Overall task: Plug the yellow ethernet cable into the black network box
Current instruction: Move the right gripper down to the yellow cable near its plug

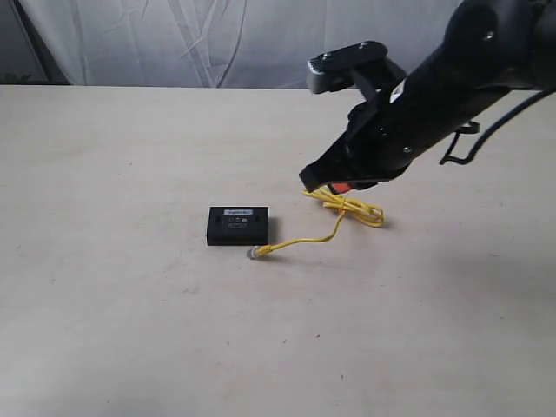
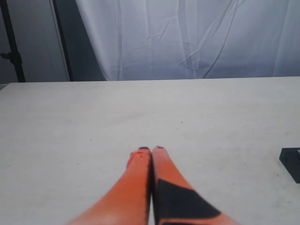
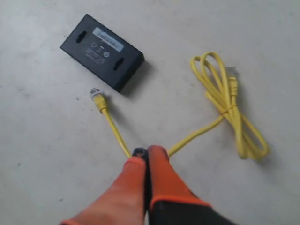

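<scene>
The black network box point(image 1: 237, 225) lies flat on the table, white label up; it also shows in the right wrist view point(image 3: 102, 50). The yellow ethernet cable point(image 1: 334, 228) runs from a tied bundle point(image 3: 229, 105) to a clear plug point(image 3: 95, 93) lying just off the box's near corner, apart from it. My right gripper point(image 3: 146, 151) hovers over the middle of the cable, fingers pressed shut. The cord passes under the tips and nothing shows between them. In the exterior view the right gripper point(image 1: 334, 186) hangs above the bundle. My left gripper point(image 2: 151, 149) is shut and empty over bare table.
A white curtain point(image 1: 261, 39) hangs behind the table's far edge. A corner of the box point(image 2: 291, 161) shows at the edge of the left wrist view. The right arm point(image 1: 452, 78) reaches in from the upper right.
</scene>
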Motion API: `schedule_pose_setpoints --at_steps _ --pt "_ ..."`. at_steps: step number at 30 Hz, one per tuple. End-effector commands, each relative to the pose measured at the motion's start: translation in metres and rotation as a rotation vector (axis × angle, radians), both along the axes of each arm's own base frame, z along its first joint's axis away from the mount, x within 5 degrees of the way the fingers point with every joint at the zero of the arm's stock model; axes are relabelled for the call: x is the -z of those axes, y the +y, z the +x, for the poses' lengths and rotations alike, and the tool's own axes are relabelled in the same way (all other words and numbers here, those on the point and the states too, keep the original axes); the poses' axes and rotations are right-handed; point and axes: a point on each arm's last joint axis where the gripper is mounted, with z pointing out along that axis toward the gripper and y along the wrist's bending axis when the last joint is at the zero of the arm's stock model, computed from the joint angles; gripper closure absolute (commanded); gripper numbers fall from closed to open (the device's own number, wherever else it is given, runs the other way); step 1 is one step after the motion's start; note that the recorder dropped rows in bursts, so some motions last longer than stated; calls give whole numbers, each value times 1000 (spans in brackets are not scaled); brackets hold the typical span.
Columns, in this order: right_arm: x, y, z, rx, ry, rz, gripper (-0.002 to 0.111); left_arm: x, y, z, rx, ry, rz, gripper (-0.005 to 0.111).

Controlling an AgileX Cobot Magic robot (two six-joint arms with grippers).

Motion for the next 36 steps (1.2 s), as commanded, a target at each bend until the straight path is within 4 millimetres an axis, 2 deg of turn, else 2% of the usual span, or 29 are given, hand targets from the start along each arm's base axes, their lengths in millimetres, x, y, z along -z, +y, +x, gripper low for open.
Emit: schedule_pose_setpoints --at_steps 1,4,7,11,16,21,32,34,36 --pt "16 24 3 -75 25 -24 109 0 0 0 -3 -10 5 107" --pt "34 41 4 -165 40 -63 109 0 0 0 -3 -10 5 107" --pt "43 52 6 -253 53 -92 109 0 0 0 -3 -10 5 107" --pt "46 62 13 -309 129 -105 109 0 0 0 -3 -10 5 107" --pt "46 74 27 -365 108 -103 109 0 0 0 -3 -10 5 107" --pt "59 77 32 -425 116 -125 109 0 0 0 -3 -10 5 107" --pt "77 80 34 -439 150 -132 109 0 0 0 -3 -10 5 107" --pt "81 80 34 -438 158 -135 106 0 0 0 -3 -10 5 107" --pt "85 80 34 -437 168 -137 95 0 0 0 -3 -10 5 107"
